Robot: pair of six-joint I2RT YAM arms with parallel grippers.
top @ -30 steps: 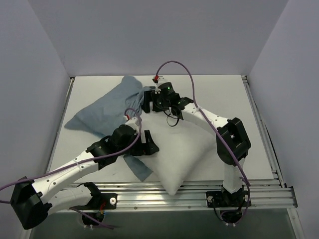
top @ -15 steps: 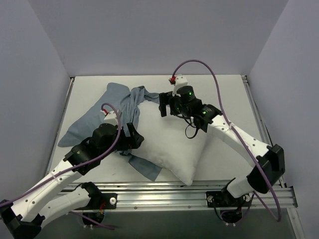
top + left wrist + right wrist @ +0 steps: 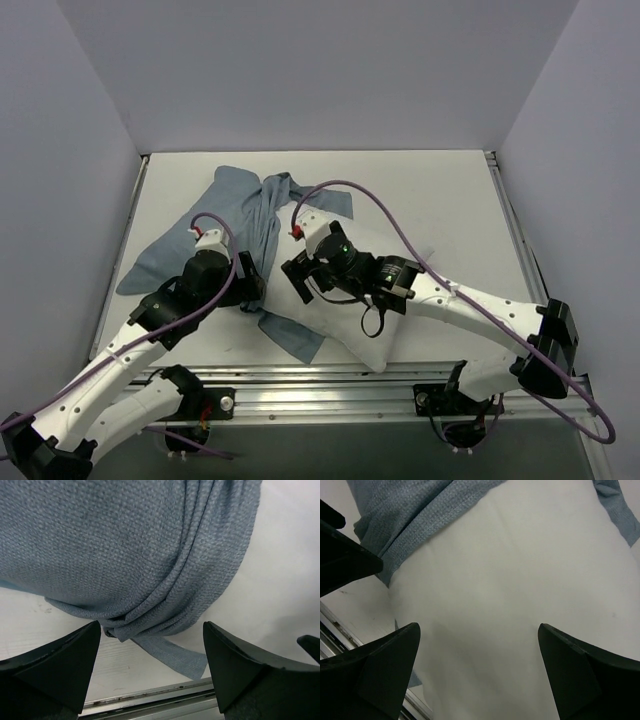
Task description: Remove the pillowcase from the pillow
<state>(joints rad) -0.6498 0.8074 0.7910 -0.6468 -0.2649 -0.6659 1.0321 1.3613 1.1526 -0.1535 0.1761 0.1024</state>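
The plain white pillow [image 3: 352, 335] lies diagonally in the middle of the table, mostly bare. The grey-blue pillowcase [image 3: 200, 225] is bunched along its left side and spreads to the far left, with a loose strip by the pillow's near-left edge. My left gripper [image 3: 254, 288] is open and empty just left of the bunched folds [image 3: 125, 545], with its fingertips [image 3: 60, 655] above the table. My right gripper [image 3: 297, 276] is open and empty, hovering over the pillow's bare face [image 3: 520, 580] beside the pillowcase hem [image 3: 410, 515].
A metal rail [image 3: 400, 385] runs along the table's near edge and shows in the left wrist view [image 3: 150, 705]. Grey walls close in the left, far and right sides. The two grippers are close together at the pillow's left edge.
My right arm has swung from the pillow's far corner to its near-left side. My left gripper has drawn back to the left, and the pillowcase is bunched further left off the pillow.
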